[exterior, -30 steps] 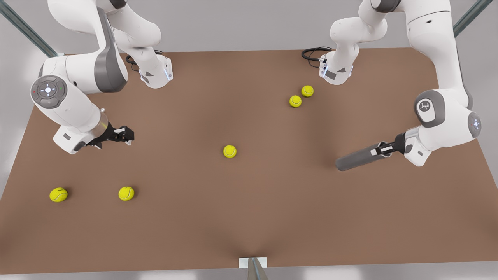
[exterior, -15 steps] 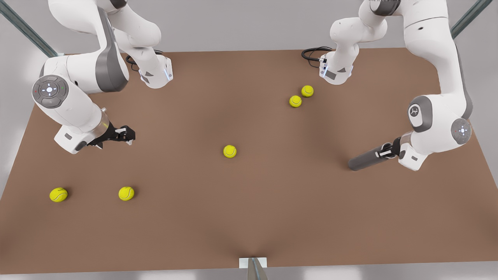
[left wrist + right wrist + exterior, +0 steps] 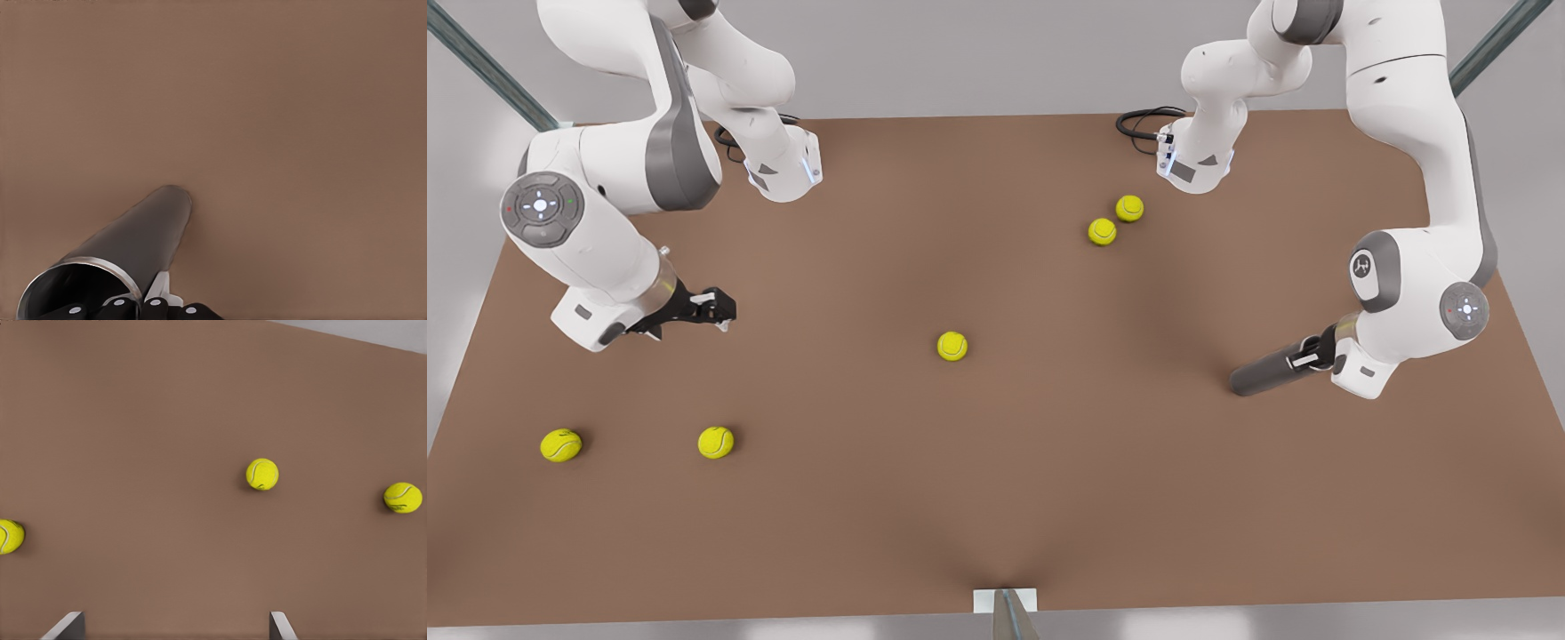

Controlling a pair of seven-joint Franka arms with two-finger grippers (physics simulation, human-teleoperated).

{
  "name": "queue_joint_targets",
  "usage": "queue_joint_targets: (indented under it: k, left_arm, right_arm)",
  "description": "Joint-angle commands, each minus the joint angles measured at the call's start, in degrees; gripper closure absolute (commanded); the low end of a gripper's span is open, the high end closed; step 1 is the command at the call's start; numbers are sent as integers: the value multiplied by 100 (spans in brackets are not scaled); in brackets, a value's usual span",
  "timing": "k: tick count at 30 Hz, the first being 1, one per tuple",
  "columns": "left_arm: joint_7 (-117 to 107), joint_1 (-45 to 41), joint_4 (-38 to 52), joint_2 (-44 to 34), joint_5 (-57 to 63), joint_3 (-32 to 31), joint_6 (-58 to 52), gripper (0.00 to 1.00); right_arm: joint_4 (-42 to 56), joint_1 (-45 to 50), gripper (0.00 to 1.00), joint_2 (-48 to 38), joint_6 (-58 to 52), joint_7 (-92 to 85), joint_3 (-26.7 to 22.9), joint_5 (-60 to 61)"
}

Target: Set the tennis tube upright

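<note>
steeper now, the tennis tube (image 3: 1267, 372) is hanging in the left gripper (image 3: 1309, 356) (clamped at its rim); right gripper (image 3: 713, 311) is waiting, fingers spread.

Brown table (image 3: 996, 498): holds five yellow-green tennis balls. Centre ball (image 3: 952, 346) sits mid-table. Ball pair (image 3: 1102, 231), (image 3: 1129, 208), nearly touching, lies beyond the centre ball toward the table's far edge. Two further balls (image 3: 716, 442), (image 3: 561, 445) rest apart, nearer the table's front edge.

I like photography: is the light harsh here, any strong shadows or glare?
Front view: soft light, faint smudgy shadows under each tennis ball and the tennis tube. Left wrist view: a mild sheen on the tube's silvery rim. Right wrist view: short soft shadows beside the balls.
</note>
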Motion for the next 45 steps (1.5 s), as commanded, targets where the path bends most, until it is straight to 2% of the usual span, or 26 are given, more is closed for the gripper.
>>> queue_joint_targets:
  k: [1,3,32,35,39,45]
  left_arm:
    - [2,2,0,9,-42,0,0,60]
    - [2,2,0,9,-33,0,0,0]
    - [-226,2,316,-44,81,-140,-299,0]
    - [-200,19,843,-44,108,-132,-781,0]
    - [108,37,1951,-35,442,-132,-2144,0]
    - [117,28,2162,-115,565,-132,-2294,0]
  right_arm:
    - [0,0,0,0,0,0,0,0]
    - [0,0,0,0,0,0,0,9]
    - [0,0,0,0,0,0,0,9]
    - [0,8,0,0,0,-9,0,0]
    - [0,52,0,0,0,9,9,18]
    - [0,35,0,0,0,27,9,123]
